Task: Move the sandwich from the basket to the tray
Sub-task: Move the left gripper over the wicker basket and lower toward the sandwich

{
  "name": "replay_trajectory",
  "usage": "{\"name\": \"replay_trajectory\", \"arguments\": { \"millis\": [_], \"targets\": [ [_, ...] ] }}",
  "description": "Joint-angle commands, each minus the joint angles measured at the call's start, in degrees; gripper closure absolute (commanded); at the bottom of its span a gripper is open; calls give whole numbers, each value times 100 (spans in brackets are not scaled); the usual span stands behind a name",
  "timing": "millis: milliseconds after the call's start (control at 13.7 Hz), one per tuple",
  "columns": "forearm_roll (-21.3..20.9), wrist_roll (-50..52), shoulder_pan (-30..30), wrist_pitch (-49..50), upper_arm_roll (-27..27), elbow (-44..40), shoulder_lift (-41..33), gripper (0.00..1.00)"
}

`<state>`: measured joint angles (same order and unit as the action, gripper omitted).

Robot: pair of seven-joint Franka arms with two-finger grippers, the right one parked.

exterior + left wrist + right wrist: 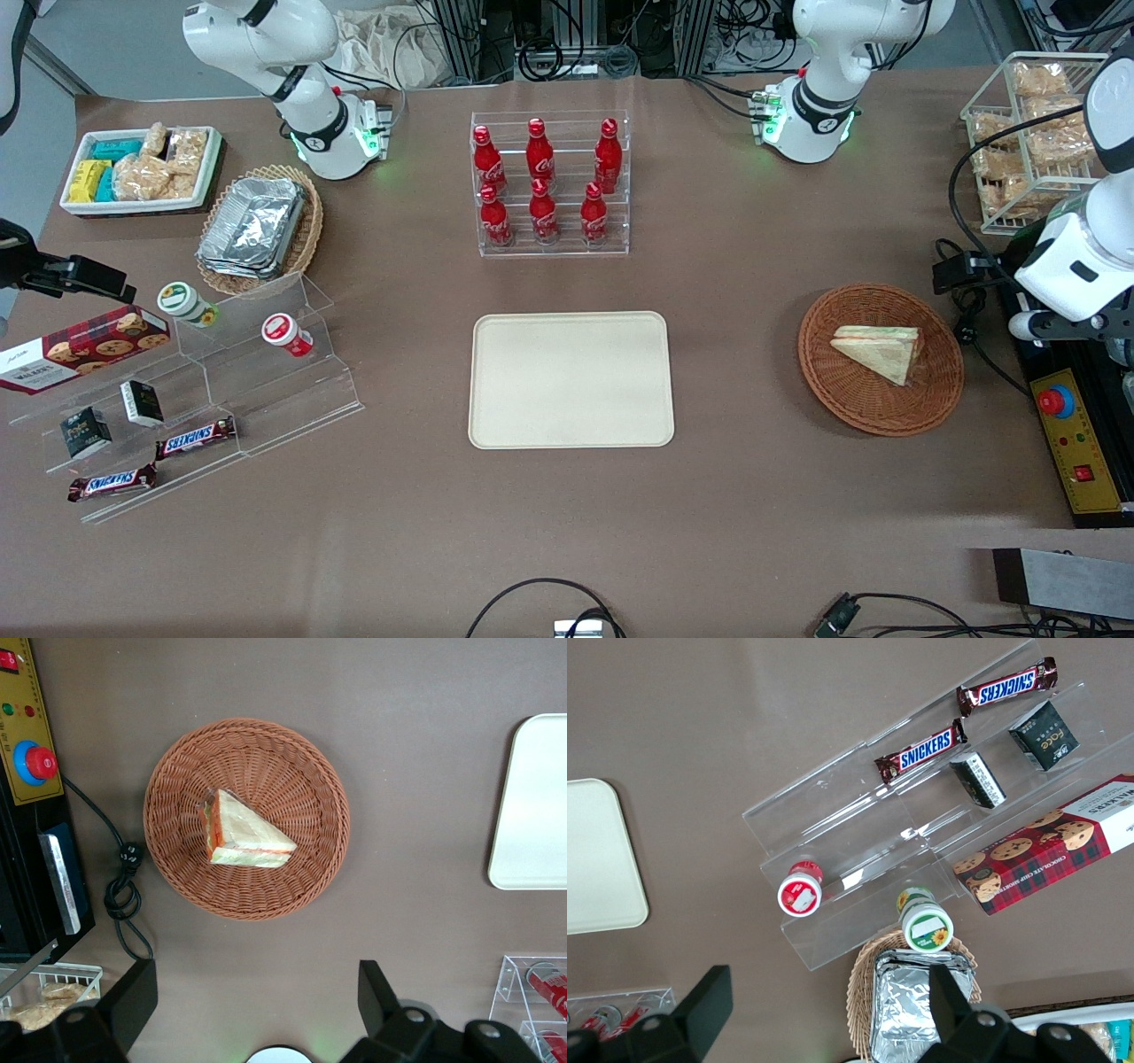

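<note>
The sandwich (881, 350), a pale bread wedge with green and orange-red filling at its edge, lies in the round reddish-brown wicker basket (824, 372) toward the working arm's end of the table. The cream-beige tray (571, 381) lies bare at the table's middle. My left gripper (1072, 330) hangs above the table's end beside the basket, apart from it. In the left wrist view the gripper (257, 992) is open and holds nothing, with the sandwich (244, 837), basket (177, 771) and tray (536, 806) in sight.
A black control box with a red button (1076, 443) and a cable (124, 895) lie beside the basket. A wire rack of bagged snacks (1032, 133) stands farther back. A rack of red bottles (549, 182) stands farther from the camera than the tray.
</note>
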<state>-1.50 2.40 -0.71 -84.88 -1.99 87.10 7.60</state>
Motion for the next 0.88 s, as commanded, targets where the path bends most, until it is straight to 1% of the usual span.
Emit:
{"name": "replay_trajectory", "arguments": {
  "millis": [0,220,439,512,585,659,805],
  "targets": [
    [-35,42,132,165,-117,-176,40,0],
    [-35,24,141,164,-117,-377,232,0],
    [-17,191,316,235,-100,-177,242,0],
    [27,548,395,174,-56,-97,303,0],
    [105,917,422,-44,66,77,329,0],
    [132,1069,422,-464,146,497,269,0],
    [159,1524,422,-1369,339,1463,-82,0]
  ]
}}
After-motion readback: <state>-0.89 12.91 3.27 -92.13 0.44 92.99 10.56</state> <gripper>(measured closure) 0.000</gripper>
